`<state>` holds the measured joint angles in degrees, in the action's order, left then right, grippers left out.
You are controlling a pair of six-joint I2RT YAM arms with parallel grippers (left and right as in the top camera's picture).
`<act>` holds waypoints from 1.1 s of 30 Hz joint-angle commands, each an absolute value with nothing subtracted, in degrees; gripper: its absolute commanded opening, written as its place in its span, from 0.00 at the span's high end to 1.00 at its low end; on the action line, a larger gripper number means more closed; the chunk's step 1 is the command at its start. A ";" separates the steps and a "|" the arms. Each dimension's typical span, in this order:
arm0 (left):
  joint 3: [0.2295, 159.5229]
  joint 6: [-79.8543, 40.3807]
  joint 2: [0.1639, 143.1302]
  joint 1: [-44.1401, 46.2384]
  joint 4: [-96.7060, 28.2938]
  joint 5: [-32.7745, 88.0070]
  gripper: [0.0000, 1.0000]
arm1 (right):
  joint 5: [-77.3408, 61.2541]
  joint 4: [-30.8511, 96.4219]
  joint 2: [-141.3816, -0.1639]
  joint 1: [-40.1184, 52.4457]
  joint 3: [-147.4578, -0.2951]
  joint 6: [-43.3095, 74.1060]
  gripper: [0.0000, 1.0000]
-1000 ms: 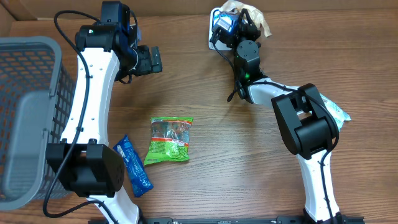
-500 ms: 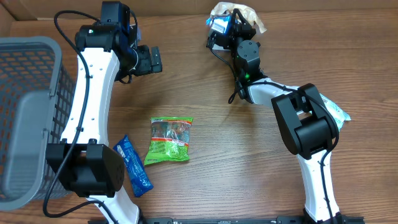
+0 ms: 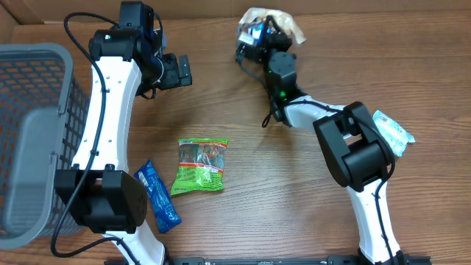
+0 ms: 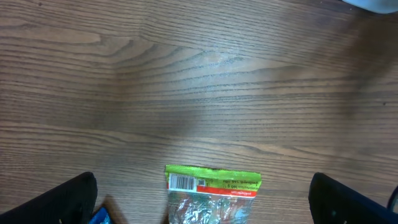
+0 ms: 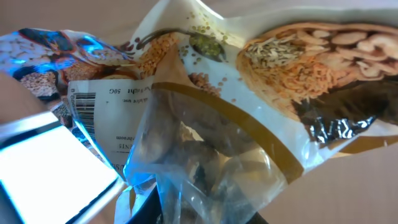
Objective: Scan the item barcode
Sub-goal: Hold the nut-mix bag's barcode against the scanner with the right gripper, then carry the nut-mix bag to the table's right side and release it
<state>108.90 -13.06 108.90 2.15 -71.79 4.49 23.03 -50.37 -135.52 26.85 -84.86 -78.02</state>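
My right gripper (image 3: 265, 37) is at the far middle of the table, shut on a clear-and-white snack bag (image 3: 271, 18) printed with grains. In the right wrist view the bag (image 5: 249, 74) fills the frame and its barcode (image 5: 84, 106) faces a white scanner (image 5: 50, 168) that glows blue. The gripper's own fingers (image 5: 158, 205) are mostly hidden behind the bag's clear film. My left gripper (image 3: 176, 71) hangs open over bare wood. Its wrist view shows a green snack bag (image 4: 214, 196) between the spread fingertips (image 4: 62, 202), lying on the table below them.
The green bag (image 3: 200, 165) lies mid-table, with a blue packet (image 3: 157, 195) to its left. A grey mesh basket (image 3: 29, 132) stands at the left edge. A teal-and-white packet (image 3: 391, 132) lies beside the right arm.
The right gripper has carried the grain bag leftward along the far edge. That uncovered more of the teal-and-white packet. The left arm has not moved.
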 commanded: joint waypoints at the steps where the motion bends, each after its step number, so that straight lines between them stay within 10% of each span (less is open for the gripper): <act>1: 109.60 -11.79 109.06 2.26 -71.72 4.89 0.00 | 29.19 -43.68 -131.17 28.56 -85.45 -79.15 0.96; 19: 109.60 -11.77 109.06 2.26 -71.72 4.89 0.00 | 16.75 22.94 -103.70 38.83 -85.47 -7.92 0.96; 33: 109.60 -11.77 109.06 2.26 -71.72 4.89 0.00 | -26.65 39.88 -102.39 10.44 -85.95 19.44 0.96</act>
<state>108.90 -13.06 108.90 2.15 -71.77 4.49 -15.03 38.72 -103.79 17.02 -85.23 12.71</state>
